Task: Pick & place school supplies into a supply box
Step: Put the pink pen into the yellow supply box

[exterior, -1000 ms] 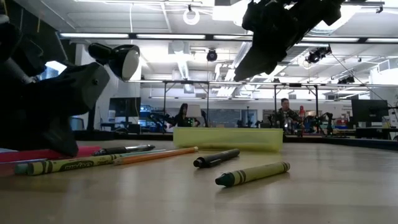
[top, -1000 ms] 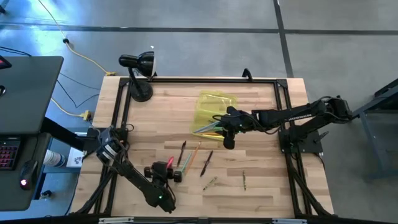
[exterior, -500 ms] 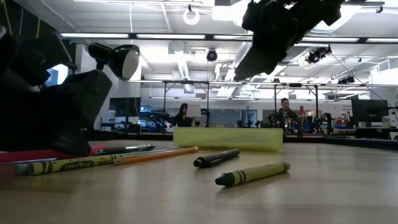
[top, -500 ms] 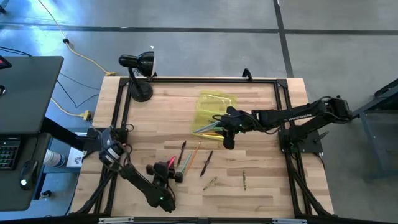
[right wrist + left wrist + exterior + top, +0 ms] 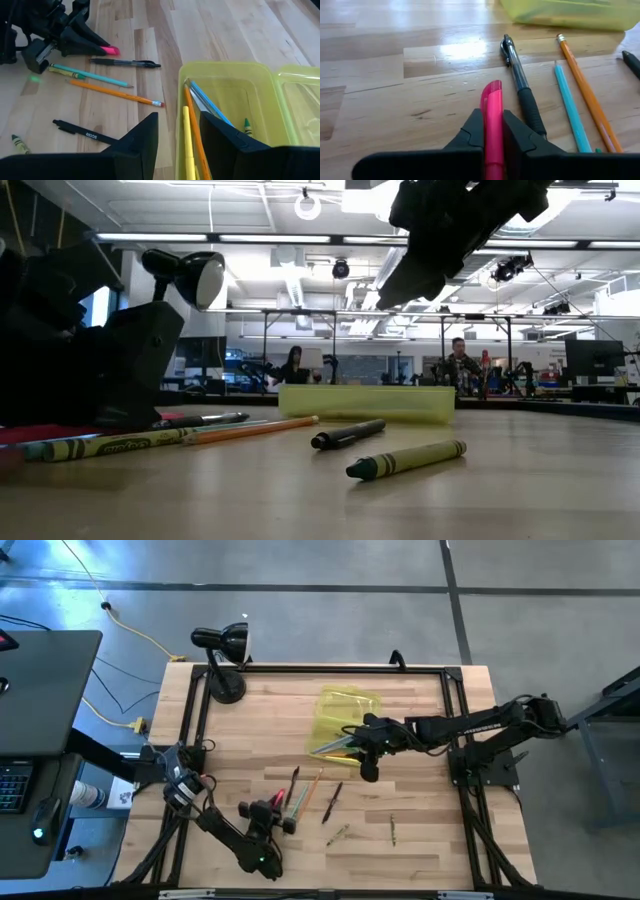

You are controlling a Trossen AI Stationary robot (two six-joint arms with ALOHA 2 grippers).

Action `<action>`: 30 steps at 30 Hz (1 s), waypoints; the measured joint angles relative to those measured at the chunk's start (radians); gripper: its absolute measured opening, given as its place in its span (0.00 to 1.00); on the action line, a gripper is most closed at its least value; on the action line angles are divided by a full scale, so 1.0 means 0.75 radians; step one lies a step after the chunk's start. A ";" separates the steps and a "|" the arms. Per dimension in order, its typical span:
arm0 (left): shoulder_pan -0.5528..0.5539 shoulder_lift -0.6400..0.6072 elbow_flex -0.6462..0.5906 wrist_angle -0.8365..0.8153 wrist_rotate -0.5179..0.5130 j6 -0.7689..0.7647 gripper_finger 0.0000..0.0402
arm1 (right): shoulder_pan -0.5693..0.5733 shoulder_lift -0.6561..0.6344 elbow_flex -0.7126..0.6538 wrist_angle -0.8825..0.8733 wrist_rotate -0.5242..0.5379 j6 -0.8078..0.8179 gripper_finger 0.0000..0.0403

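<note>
My left gripper (image 5: 270, 813) sits low near the table's near left and is shut on a pink pen (image 5: 492, 97). Just beyond it, resting flat on the wood, are a black pen (image 5: 520, 85), a teal pencil (image 5: 567, 107) and an orange pencil (image 5: 585, 95). A black marker (image 5: 333, 802) and two crayons (image 5: 338, 834) lie nearer the table's middle. My right gripper (image 5: 179, 131) hovers open above the near end of the yellow-green supply box (image 5: 345, 710), touching nothing. Inside the box (image 5: 225, 67) are several pencils. My left gripper pinches the pink pen's barrel (image 5: 493, 131) between its two fingers. The pen lies along the fingers and sticks out ahead of them, cap end (image 5: 492, 89) first. The fingers come in low and nearly level from the table's near left. Whether the pen is off the wood, I cannot tell.
A black desk lamp (image 5: 222, 660) stands at the far left corner. A dark frame (image 5: 330, 668) runs along the table's edges. Bare wood stretches between the loose pens and the box, and to the right of the crayons. People sit far off in the room (image 5: 460, 365).
My left gripper has edged a little toward the table's right and the loose pens, and has closed on the pink pen; its arm has shifted its bend. My right gripper has stayed above the box.
</note>
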 joint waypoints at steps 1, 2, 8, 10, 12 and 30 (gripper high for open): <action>0.000 0.000 0.000 -0.001 -0.005 0.000 0.14 | 0.001 0.000 0.000 -0.001 0.000 0.000 0.31; 0.000 0.001 0.000 -0.003 -0.011 -0.001 0.14 | 0.003 0.000 0.000 -0.001 0.000 0.000 0.31; 0.001 -0.003 0.000 -0.051 -0.051 -0.127 0.14 | 0.039 0.000 0.000 -0.001 0.015 0.000 0.31; 0.004 -0.034 0.001 -0.079 -0.055 -0.159 0.13 | 0.059 0.000 0.000 -0.001 0.015 0.022 0.31; 0.010 -0.074 -0.002 -0.120 -0.062 -0.170 0.13 | 0.089 0.000 0.000 0.001 0.015 0.078 0.31; 0.464 -0.520 -0.001 0.310 -0.166 1.219 0.12 | 0.527 0.001 -0.001 -0.285 0.164 0.362 0.31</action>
